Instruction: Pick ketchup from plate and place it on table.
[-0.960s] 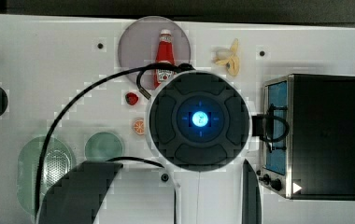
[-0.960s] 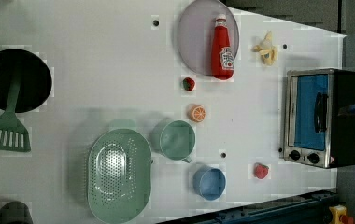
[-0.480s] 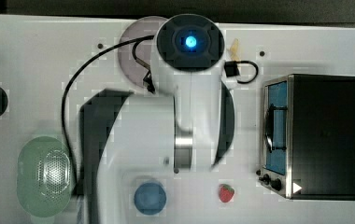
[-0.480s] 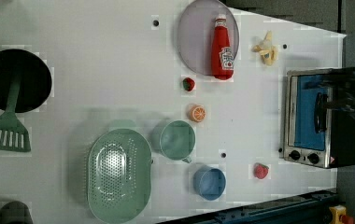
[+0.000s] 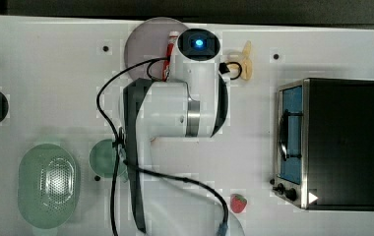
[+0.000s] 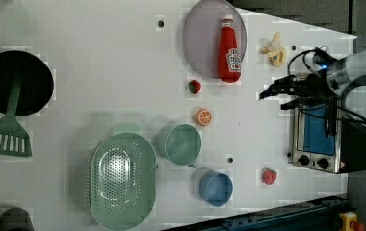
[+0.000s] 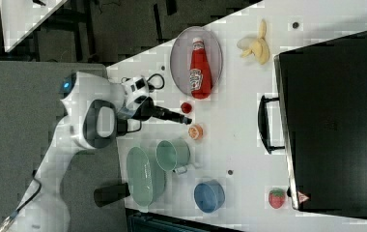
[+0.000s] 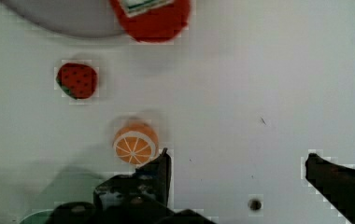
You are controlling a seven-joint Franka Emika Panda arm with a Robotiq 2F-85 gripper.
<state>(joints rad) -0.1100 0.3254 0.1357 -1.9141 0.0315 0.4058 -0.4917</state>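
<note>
- The ketchup lay flat on the plate at the top centre of the left view, cap toward the frame's top.
- The gripper hung over bare table, jaws spread wide and holding nothing.
- An orange slice sat just beside one finger.

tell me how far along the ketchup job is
Nothing is finished yet: the ketchup lies on the plate, untouched. In hand is the approach: the claw is open and empty, above bare table near the orange slice, with the bottle's end at the edge of the wrist view. Left to do: reach the bottle, grip it, lift it off the plate and set it on the table.
</note>
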